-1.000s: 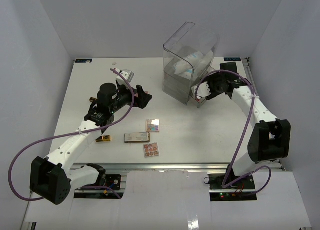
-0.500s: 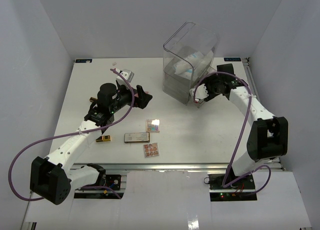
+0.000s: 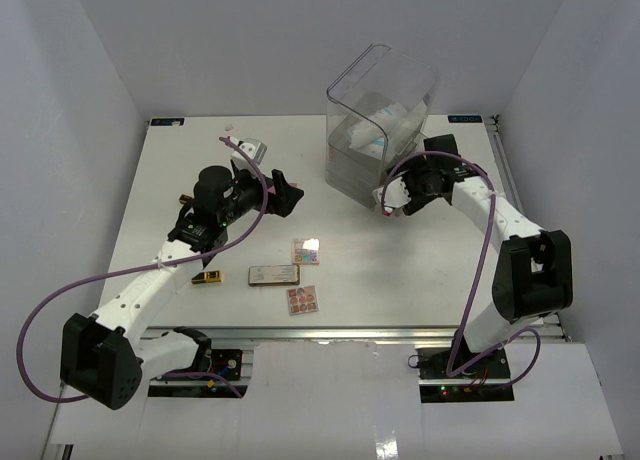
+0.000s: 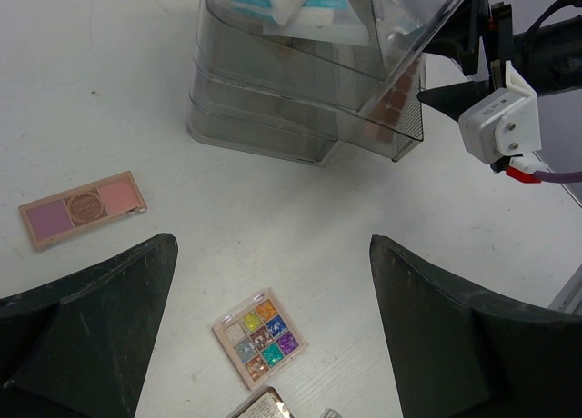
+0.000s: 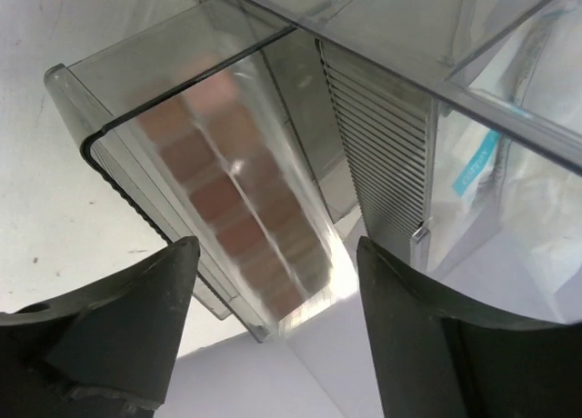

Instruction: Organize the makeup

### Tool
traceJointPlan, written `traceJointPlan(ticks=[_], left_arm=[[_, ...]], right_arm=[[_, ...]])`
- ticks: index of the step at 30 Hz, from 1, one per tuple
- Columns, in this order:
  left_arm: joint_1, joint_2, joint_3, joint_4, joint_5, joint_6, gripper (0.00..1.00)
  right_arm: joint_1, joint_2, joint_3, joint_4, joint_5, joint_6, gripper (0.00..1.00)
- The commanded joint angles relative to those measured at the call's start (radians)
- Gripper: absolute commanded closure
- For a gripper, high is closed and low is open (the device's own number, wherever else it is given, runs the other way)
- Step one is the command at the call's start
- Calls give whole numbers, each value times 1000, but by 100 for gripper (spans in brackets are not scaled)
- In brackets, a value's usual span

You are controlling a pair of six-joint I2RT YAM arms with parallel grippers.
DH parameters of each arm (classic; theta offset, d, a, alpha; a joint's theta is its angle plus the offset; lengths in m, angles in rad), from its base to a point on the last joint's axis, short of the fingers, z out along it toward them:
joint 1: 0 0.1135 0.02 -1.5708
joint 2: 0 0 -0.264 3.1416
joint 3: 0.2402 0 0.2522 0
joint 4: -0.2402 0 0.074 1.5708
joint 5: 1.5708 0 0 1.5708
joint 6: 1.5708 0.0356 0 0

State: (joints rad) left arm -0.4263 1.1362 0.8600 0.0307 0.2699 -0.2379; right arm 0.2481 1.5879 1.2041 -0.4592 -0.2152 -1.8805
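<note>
Clear plastic drawer box (image 3: 383,110) stands far right, white-blue packets (image 4: 291,0) in its top, one drawer (image 5: 127,100) pulled out with a brown-pink palette (image 5: 238,220) inside. My right gripper (image 5: 273,250) is just before this drawer, fingers apart, holding nothing. My left gripper (image 4: 273,245), fingers spread wide, hovers above a colourful palette (image 4: 261,338) on the table (image 4: 109,100).

Compact (image 3: 274,274), tube (image 3: 207,277), pink palette (image 3: 305,251) & glitter palette (image 3: 302,299) on table (image 3: 180,170); brown palette (image 5: 238,204) in drawer (image 5: 116,174).

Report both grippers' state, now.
Left gripper: open, holding nothing.
Right gripper: open, holding nothing, facing the open drawer.
</note>
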Motion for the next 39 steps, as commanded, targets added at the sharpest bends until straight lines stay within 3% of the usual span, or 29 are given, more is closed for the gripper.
traceJointPlan(ticks=[1,7,14,16,20,23,27,30,39], left_arm=[[6,-27,-1,13,11,-5,2],[9,-22,-1,14,6,-1,2],[37,33,14,-7,0,-62,2],[55,68,24,-22,14,-106,2],[133,230,80,-95,90,-203,3],[170,359,170,-170,172,-213,5],[175,482,321,-316,190,-15,5],[174,543,417,-382,94,158,2],[144,793,556,-397,-100,668,2]], right_arm=[[0,-27,-5,29,-4,-7,19],[-1,-79,46,10,-54,101,17],[0,-216,167,-108,-279,599,6],[0,-252,135,-141,-410,776,5],[0,-363,-85,-79,-638,1035,3],[0,-417,-202,-26,-749,1087,1],[-2,-486,-307,-38,-853,973,6],[-7,-522,-349,-38,-862,935,7],[-87,-588,-376,-32,-872,926,8]])
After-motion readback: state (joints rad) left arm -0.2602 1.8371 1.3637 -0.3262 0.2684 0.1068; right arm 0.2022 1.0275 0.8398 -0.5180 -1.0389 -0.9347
